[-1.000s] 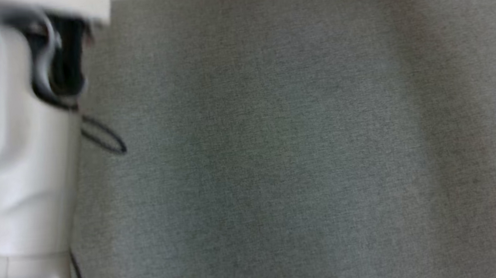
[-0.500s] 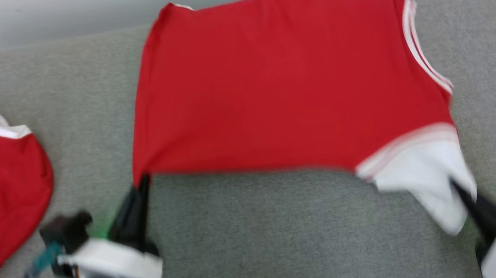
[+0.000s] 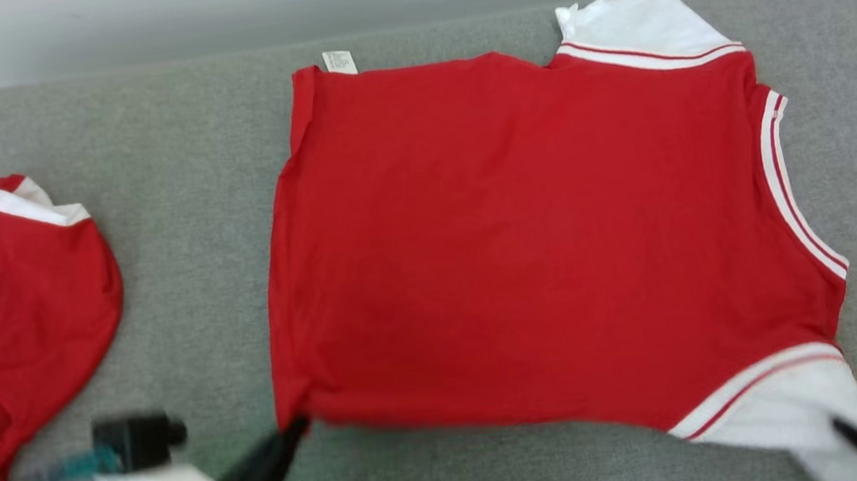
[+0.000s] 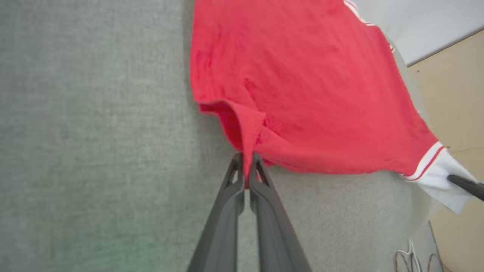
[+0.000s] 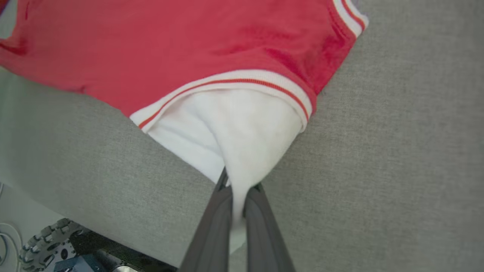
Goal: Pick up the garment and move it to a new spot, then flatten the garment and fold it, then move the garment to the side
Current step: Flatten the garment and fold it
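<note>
At the frame's bottom, the left gripper (image 3: 293, 432) pinches the lower-left corner of the red garment (image 3: 540, 245), and the right gripper (image 3: 855, 433) clamps its white sleeve (image 3: 793, 409) at lower right.

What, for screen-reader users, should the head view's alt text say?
A red garment with white sleeves lies spread on a grey surface, its near corners pinched by the left pincer and right pincer; a crumpled red garment lies at left.

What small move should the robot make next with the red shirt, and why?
Probably lower both corners onto the grey surface, pulling slightly apart. The left gripper, jaws shut, pinches the hem corner of the red shirt, the right gripper its white sleeve; this near edge looks raised while the rest lies flat.
</note>
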Robot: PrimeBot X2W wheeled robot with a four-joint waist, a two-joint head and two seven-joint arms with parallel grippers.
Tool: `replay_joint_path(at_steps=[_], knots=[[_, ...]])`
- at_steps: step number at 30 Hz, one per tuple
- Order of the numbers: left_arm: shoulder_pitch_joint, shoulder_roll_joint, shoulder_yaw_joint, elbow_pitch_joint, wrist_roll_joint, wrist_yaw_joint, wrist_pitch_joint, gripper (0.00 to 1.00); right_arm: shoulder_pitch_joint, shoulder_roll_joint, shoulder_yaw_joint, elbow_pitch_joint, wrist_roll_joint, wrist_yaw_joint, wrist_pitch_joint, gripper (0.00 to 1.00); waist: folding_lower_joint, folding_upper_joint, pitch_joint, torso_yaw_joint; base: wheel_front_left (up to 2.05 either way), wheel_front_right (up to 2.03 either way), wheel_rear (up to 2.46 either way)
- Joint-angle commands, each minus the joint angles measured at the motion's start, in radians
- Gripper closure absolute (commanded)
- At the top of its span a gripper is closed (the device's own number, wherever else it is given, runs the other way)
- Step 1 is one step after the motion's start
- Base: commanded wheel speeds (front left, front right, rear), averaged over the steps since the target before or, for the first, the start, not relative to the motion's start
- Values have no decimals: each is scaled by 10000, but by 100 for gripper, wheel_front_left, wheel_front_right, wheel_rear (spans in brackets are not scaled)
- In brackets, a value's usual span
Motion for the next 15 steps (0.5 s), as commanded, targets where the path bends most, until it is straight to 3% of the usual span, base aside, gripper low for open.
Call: replay_joint_path(at_steps=[1,6,9,15], knots=[[-555,48,206,-210,-554,207,612,100,-621,-242,-66,-189,-175,-27,532,100,2,0,124,-19,0,0,0],[-2585,206,592,-93,-1629,1046,2702,100,-2626,-349,-3,-175,-241,-25,2293,100,2,0,566,-23,0,0,0],[-3824,97,667,366,-1741,1490,3279,100,-3874,-199,210,182,-511,-25,2961,100,2,0,873,8,0,0,0],[-5418,-299,275,1491,-1489,1647,3593,100,-5769,436,379,1373,-1521,-27,3180,100,2,0,1375,63,0,0,0]])
